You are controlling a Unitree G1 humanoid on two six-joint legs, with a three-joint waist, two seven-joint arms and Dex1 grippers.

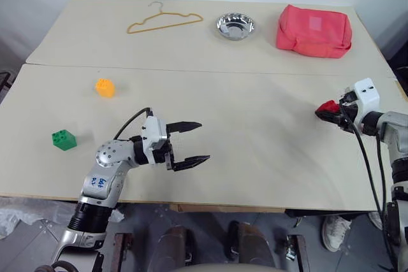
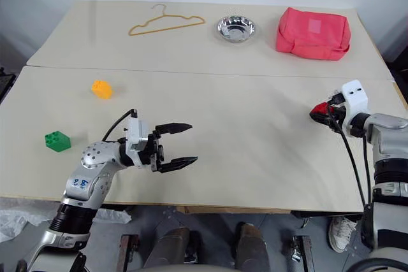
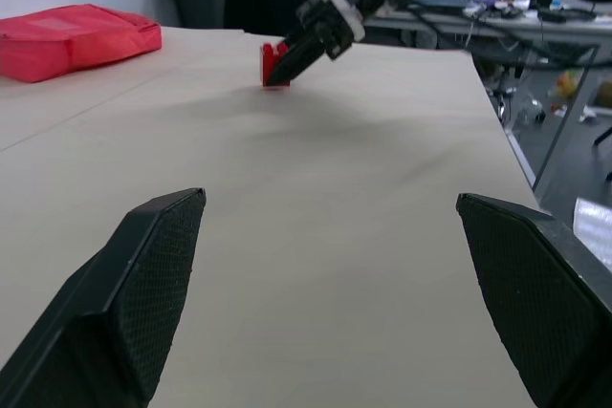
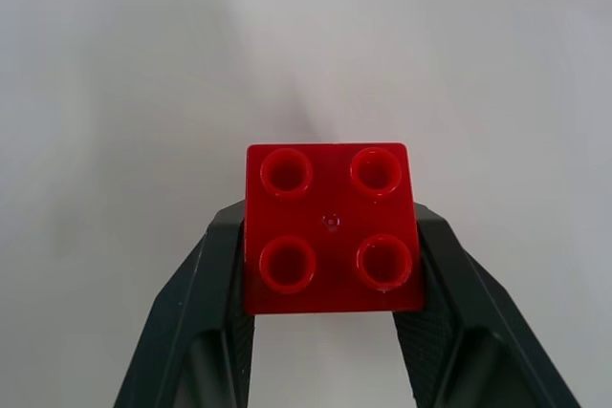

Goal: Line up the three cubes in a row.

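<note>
Lowest in the frame, the left gripper (image 1: 187, 144) hangs over bare table (image 1: 255, 157) with its fingers spread wide and nothing between them. Left of it sits the green cube (image 1: 64, 139), and higher up the orange cube (image 1: 105, 87). At the right edge the right gripper (image 4: 330, 284) pinches the red cube (image 4: 331, 226). Across the top lie a hanger (image 1: 162, 22), bowl (image 1: 234, 25) and pouch (image 1: 313, 30).
</note>
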